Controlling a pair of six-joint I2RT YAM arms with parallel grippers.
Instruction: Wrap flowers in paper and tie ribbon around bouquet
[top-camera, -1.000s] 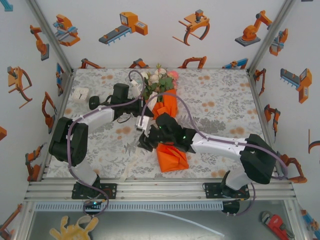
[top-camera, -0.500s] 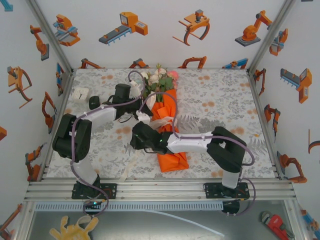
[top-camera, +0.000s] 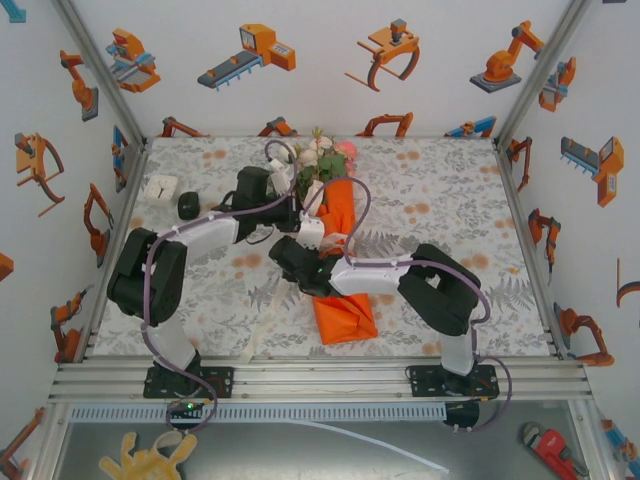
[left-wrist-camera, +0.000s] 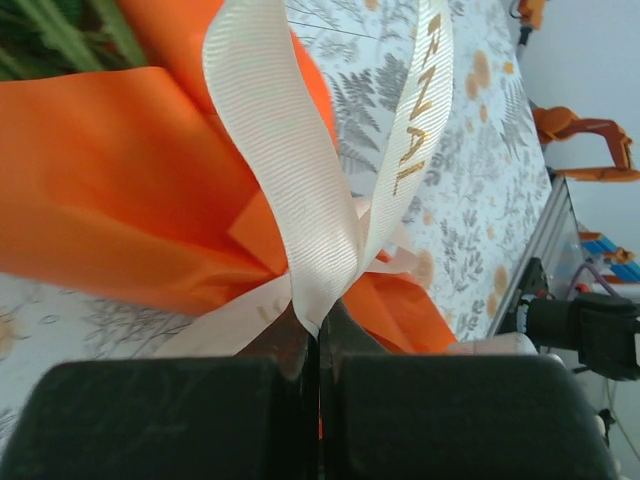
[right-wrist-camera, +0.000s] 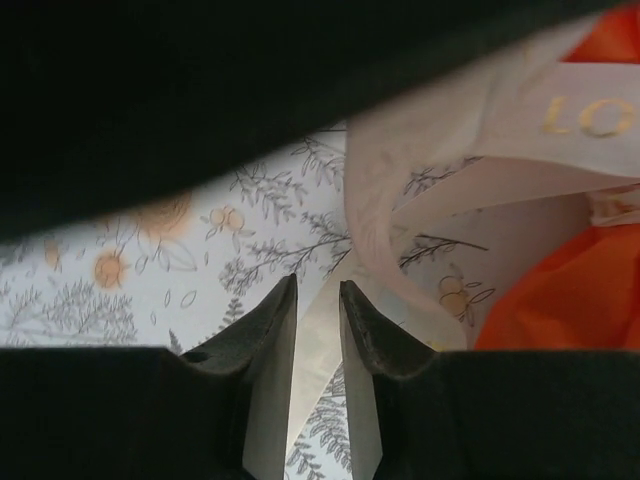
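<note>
Seen from above, the left arm (top-camera: 210, 228) stood up from its base toward 12 o'clock, forearm pointing toward 2 o'clock. The left gripper (top-camera: 298, 213) was pinched tight on the ribbon (left-wrist-camera: 300, 200). The right arm (top-camera: 380, 275) was folded sharply, forearm lying low toward 9 o'clock, and the right gripper (top-camera: 285, 258) had its jaws slightly parted.

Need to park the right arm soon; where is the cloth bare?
Bare: the wide stretch right of the bouquet, out to the right wall. Crowded: the centre, where the left gripper and right gripper meet at the ribbon, the far-left corner with a white box and black object, and near-left, where the ribbon's tail lies.
</note>
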